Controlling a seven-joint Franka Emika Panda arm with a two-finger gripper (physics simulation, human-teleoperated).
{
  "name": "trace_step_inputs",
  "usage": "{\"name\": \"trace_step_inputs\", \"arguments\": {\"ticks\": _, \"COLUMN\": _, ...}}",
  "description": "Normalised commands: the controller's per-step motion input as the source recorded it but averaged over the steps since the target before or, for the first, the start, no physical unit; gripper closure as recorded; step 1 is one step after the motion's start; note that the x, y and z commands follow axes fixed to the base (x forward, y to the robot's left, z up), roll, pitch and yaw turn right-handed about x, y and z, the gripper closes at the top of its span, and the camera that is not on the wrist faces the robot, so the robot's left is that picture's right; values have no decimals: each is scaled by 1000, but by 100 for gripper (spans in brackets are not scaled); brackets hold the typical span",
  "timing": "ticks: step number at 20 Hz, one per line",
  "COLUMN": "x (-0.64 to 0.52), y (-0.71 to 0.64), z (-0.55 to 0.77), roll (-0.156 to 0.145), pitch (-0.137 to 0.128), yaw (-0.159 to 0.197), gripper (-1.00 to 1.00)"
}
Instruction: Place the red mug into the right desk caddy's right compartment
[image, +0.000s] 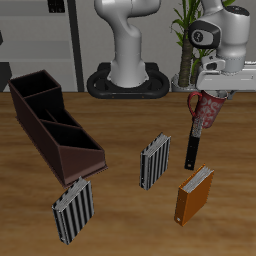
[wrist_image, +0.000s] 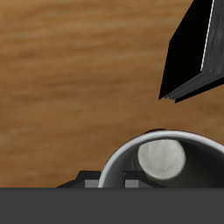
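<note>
Right desk caddy (image: 55, 128) sits diagonal, long axis running back-to-front, well apart from my gripper (image: 207, 110) across table. Right compartment (image: 82, 160), I judge front end cell. Red mug (image: 208, 108) hangs off table, jaws pinching it, rim (wrist_image: 166, 162) visible at wrist. Next: carry across toward caddy.

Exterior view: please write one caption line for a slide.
Franka gripper holds the red mug lifted above the table, across from the dark brown desk caddy.
</note>
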Motion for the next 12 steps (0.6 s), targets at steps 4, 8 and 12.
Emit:
{"name": "trace_step_inputs", "arguments": {"ticks": 4, "x": -85, "y": -342, "z": 324, "roll": -45, "pitch": -39, "yaw": 3, "gripper": 100}}
{"name": "trace_step_inputs", "arguments": {"ticks": 8, "x": -5, "y": -366, "z": 343, "roll": -79, "pitch": -45, "yaw": -6, "gripper": 100}}
{"name": "trace_step_inputs", "arguments": {"ticks": 12, "x": -17, "y": -258, "z": 305, "roll": -39, "pitch": -43, "yaw": 13, "gripper": 100}}
